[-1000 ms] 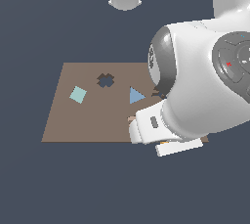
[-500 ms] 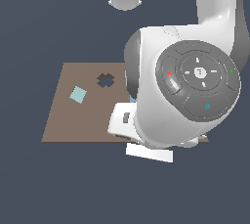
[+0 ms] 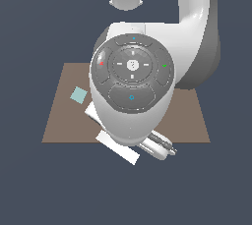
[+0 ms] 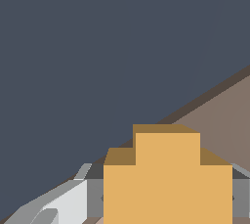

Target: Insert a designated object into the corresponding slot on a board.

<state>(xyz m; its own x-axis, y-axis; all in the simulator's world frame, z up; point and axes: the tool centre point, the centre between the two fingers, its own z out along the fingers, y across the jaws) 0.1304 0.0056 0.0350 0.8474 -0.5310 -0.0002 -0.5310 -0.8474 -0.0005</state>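
As it fills the wrist view, stepped orange cross (image 4: 167, 179).

Flat, even simulator light — soft low-resolution blur, faint sheen, no hard shadows

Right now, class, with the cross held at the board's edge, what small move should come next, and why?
Probably carry the cross inward over the board. The wrist view shows it between the tool's fingers, still at the board's edge, and the arm hides the slot in the exterior view.
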